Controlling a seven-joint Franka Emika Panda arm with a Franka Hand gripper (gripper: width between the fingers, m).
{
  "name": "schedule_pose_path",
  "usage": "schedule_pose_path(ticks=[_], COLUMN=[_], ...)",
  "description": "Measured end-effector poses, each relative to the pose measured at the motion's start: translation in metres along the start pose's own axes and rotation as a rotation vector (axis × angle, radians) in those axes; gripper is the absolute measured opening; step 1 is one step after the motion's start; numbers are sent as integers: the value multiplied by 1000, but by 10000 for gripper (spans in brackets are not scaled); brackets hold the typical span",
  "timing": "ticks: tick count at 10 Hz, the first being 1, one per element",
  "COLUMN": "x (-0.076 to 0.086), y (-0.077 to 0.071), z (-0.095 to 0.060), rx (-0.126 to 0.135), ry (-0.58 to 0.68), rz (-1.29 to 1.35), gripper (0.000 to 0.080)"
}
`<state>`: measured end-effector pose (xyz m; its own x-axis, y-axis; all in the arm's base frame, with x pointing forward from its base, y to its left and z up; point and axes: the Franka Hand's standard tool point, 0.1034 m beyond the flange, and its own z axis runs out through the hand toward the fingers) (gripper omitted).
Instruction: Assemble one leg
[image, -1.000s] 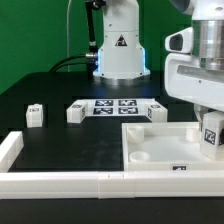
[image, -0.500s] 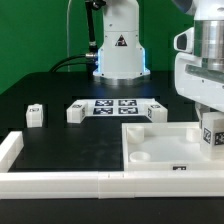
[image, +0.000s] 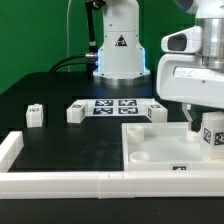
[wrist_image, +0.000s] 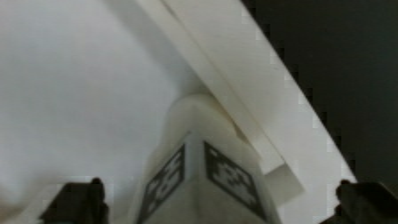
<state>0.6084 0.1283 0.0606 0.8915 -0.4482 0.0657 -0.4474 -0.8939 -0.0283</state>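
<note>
While the arm hangs over the exterior view's right side, the scene sorts by size like this:

Tabletop (image: 60, 135): black, carrying every loose part.

White panel (image: 150, 150): large flat square with round corner recesses, lying low on the exterior view's right; its surface and raised edge fill most of the wrist view.

Rim bars (image: 60, 180): long white bars along the near edge, turning up at the exterior view's left corner.

Marker board (image: 115, 106): thin and flat, between the robot's base and the panel, several tags on it.

Pincer (image: 203, 128): pointing straight down over the panel's far right part; its 2 dark fingertips (wrist_image: 75, 203) stand well apart in the wrist view, so it is released and grasps nothing.

Leg (wrist_image: 199, 170): the chunky tagged block standing on the panel at the exterior view's right edge, also seen at (image: 213, 134).

Key relation: the leg sits directly under the pincer, between the spread fingertips and touching neither. It stands upright, its long axis pointing up towards the wrist camera, 2 tagged faces meeting at a corner. A short straight descent and a squeeze looks like all the coming grasp needs.

Spare legs: 3 alike, near the board (image: 75, 113) and (image: 158, 112), and 1 far out on the exterior view's left (image: 35, 115), all well apart from the pincer.
</note>
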Motion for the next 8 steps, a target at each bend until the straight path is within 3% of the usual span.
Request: schedule_pose_path(ticks=[2,5,7,8], x=[-3,-2,-2,-1], y=[2,3,3,4], z=[2,2,2,2], rx=[-30,-43,-44,-45], ry=[-22,-27,-26,-26], rz=[-246,-484,-478,-477], gripper=[649,649,390,390])
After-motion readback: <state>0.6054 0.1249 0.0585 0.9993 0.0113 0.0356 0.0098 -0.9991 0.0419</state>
